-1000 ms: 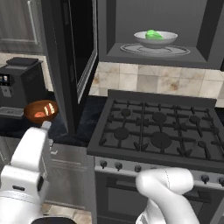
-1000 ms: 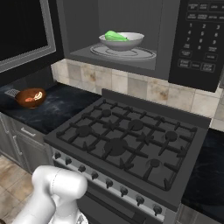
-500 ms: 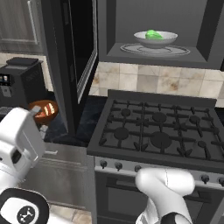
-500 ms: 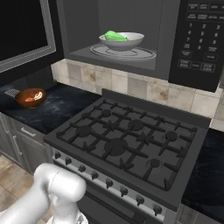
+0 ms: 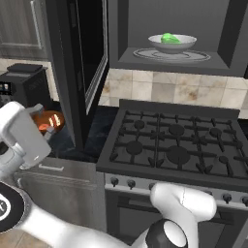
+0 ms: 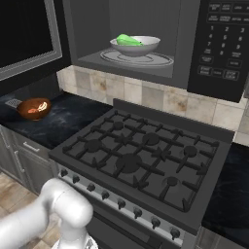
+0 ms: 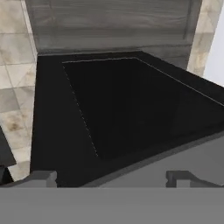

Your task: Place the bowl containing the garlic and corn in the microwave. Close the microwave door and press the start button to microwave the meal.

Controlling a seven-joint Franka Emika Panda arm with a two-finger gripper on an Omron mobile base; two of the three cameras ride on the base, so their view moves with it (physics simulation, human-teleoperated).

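My claw (image 7: 111, 177) faces the door (image 7: 131, 109), fingers well apart and empty. The bowl (image 6: 134, 44) sits mid-turntable in the microwave (image 6: 146, 63); an orange bowl (image 6: 34, 108) stands near the counter's (image 6: 73, 119) left edge beside the stove (image 6: 141, 155).

Two base views flanking the stove (image 5: 174, 145); hand view close on the microwave door (image 7: 131, 105).

Two bowls are counted: one white bowl (image 6: 134, 44) on the turntable (image 6: 136, 58) inside one microwave (image 6: 146, 34), and one orange-brown bowl (image 6: 33, 108) on the counter (image 6: 73, 116). One green corn (image 6: 127, 40) is seen in the white bowl. One open door (image 5: 82, 72), one stove (image 6: 141, 155) and one coffee machine (image 5: 24, 87) are counted.
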